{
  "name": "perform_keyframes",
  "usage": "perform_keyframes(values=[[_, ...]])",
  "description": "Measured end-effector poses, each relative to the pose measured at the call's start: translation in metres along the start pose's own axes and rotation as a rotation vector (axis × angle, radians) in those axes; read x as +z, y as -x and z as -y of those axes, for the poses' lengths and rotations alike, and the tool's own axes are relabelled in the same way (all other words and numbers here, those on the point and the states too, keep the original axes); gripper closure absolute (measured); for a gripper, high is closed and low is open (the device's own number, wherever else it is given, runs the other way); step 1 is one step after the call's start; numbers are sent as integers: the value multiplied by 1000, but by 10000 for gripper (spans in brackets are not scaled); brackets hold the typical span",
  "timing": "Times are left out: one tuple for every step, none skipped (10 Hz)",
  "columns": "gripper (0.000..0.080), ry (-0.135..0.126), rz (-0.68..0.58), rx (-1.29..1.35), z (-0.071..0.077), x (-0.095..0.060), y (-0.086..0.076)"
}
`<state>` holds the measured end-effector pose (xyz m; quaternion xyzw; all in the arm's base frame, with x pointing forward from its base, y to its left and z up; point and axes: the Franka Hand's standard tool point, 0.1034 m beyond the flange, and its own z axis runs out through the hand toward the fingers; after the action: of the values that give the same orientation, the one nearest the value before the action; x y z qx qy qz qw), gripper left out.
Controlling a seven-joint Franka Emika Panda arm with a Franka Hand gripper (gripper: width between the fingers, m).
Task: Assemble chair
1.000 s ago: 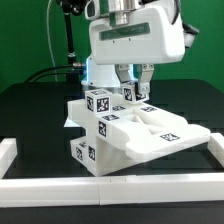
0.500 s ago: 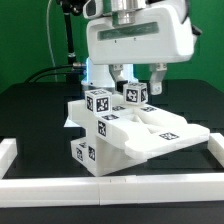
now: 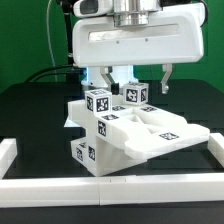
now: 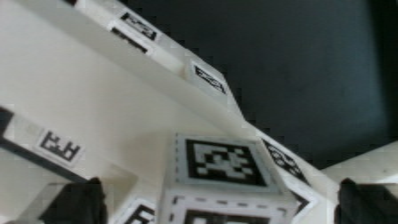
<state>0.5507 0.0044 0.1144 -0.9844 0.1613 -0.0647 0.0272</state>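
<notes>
The partly built chair (image 3: 135,140) lies on the black table, a stack of white slabs and blocks with square tags. Two small tagged cubes sit on it: one (image 3: 98,102) toward the exterior view's left and one (image 3: 136,95) beside it. My gripper (image 3: 136,80) hangs just above the second cube, open, with a finger on either side and nothing held. In the wrist view the tagged top of that cube (image 4: 222,160) sits between my dark fingertips (image 4: 71,200), apart from both, and my gripper (image 4: 217,205) stands wide.
Plain white border rails run along the front (image 3: 110,186), the exterior view's left (image 3: 8,150) and right (image 3: 214,146) of the black table. Black cables (image 3: 62,45) hang at the back left.
The gripper was shut on the right-hand cube; it has opened wide. The cube stays on the chair where it was.
</notes>
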Motion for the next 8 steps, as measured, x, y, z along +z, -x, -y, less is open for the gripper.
perform_keyframes(values=[[151,-2,0,36,0,0,0],[266,-2,0,35,0,0,0],[413,-2,0,39,0,0,0],[413,-5,1,137,1,0,0],[515,-6,1,182,1,0,0],[515,-8,2,271,1,0,0],[515,-10,3,339,1,0,0],[515,-8,11,484,1,0,1]])
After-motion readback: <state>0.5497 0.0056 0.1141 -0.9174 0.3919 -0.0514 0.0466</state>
